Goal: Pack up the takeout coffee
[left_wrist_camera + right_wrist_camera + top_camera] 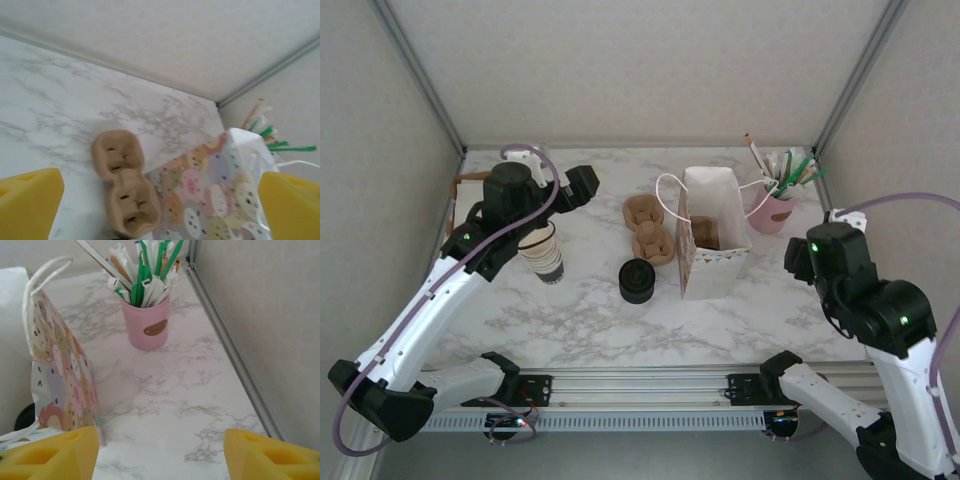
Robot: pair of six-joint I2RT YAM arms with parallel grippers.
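The takeout coffee is hidden; no single cup shows. A patterned paper bag (713, 265) (210, 200) (60, 380) stands open at mid table, with a brown shape (705, 234) inside that I cannot identify. My left gripper (578, 184) (160, 205) hovers open left of the bag, above and behind a stack of cream cups (542, 252), with nothing between its yellow fingers (30, 200). My right gripper (798, 258) (160, 450) hangs open just right of the bag, over bare marble, holding nothing.
A brown cardboard two-cup carrier lies left of the bag. A squat black stack of lids (637, 280) sits in front of it. A pink cup of utensils (772, 210) (147, 322) stands in the back right corner, near the wall rail (235, 355).
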